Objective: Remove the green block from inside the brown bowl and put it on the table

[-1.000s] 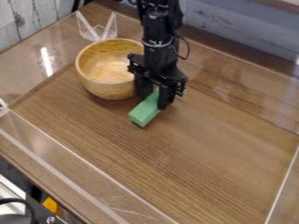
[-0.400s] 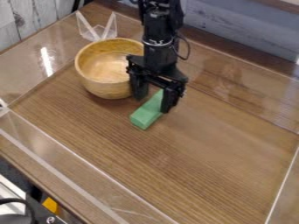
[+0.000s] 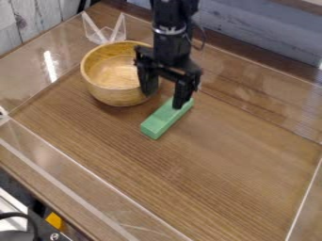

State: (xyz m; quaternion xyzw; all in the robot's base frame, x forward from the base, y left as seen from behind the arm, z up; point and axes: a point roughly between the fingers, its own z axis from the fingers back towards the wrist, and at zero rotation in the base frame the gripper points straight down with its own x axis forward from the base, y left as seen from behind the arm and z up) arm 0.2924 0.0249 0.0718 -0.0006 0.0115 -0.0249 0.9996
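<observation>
The green block (image 3: 165,119) lies flat on the table (image 3: 214,179), just to the right of the brown bowl (image 3: 115,74). The bowl holds nothing. My gripper (image 3: 168,94) hangs a little above the block's far end with its jaws wide open and nothing between them. Its black fingers (image 3: 185,90) stand apart from the block.
Clear plastic walls (image 3: 75,184) run along the table's edges. The bowl's rim sits close to the left finger. A clear plastic V-shaped piece (image 3: 101,28) stands behind the bowl at the back left.
The gripper has let go of the green block, opened wide and risen. The block now lies flat on the table, no longer tilted.
</observation>
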